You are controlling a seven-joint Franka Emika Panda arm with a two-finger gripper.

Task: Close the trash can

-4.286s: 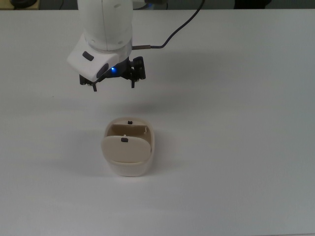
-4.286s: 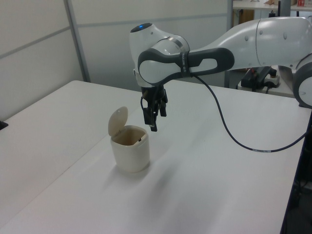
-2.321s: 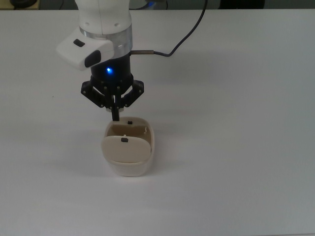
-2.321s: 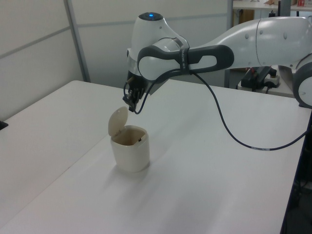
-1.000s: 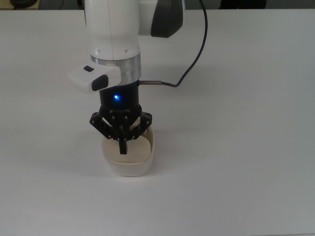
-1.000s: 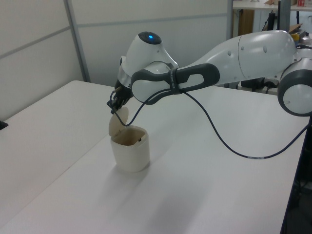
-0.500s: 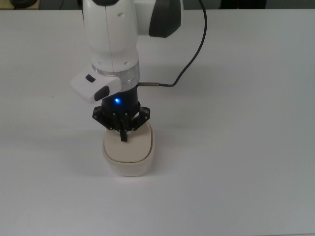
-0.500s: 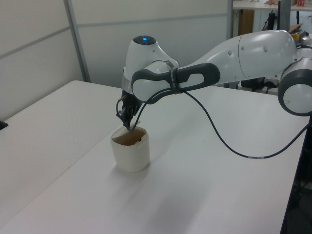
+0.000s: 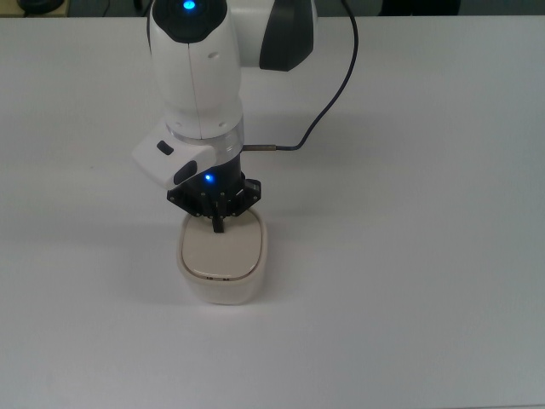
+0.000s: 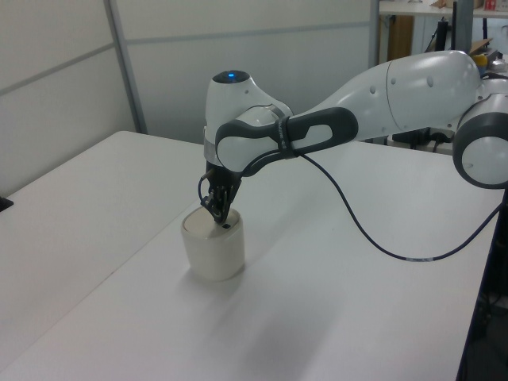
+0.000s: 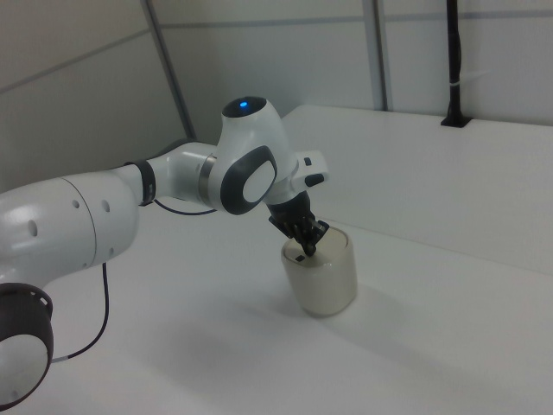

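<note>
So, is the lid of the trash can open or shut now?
Shut. The lid lies flat on the trash can, with no opening visible, and the gripper presses on it.

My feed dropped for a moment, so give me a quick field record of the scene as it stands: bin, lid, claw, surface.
trash can: cream bin, upright on the white table
lid: flat on the rim, looks closed in all three views
claw: tip down on the lid's edge nearer the arm, fingers together, holding nothing
cable: black, running off the arm
other items on table: none seen
</note>
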